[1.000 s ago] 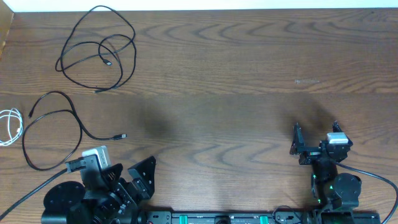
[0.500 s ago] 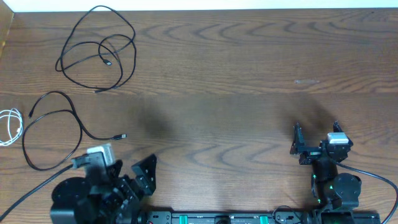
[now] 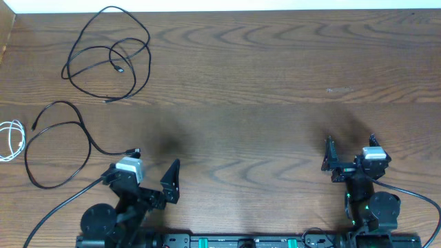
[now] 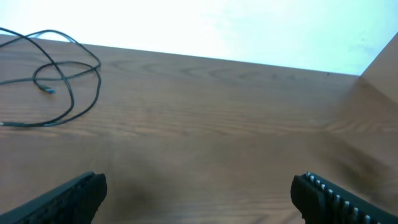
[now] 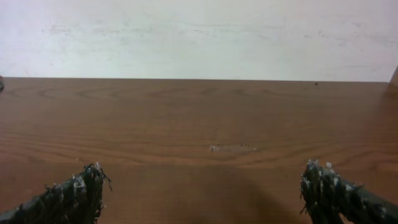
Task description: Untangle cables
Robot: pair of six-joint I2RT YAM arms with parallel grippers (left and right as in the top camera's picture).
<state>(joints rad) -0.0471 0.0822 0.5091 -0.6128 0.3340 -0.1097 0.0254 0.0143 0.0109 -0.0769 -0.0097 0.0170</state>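
On the wood table (image 3: 262, 83) three cables (image 3: 88, 138) lie apart beyond the left gripper (image 4: 199, 202); it and the right gripper (image 5: 199, 196) are open

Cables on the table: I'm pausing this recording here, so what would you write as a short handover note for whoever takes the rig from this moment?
Left gripper: open, holding nothing, raised at the near edge.
Right gripper: open, holding nothing, over bare table.
Cables: the three lie apart on the left side. The far black cable is near the back edge, the near black cable ends close to the left gripper, and the white cable is coiled at the left edge.
Done: none of the cables crosses another.
Left: the far black cable loops over itself, so it may need laying out.
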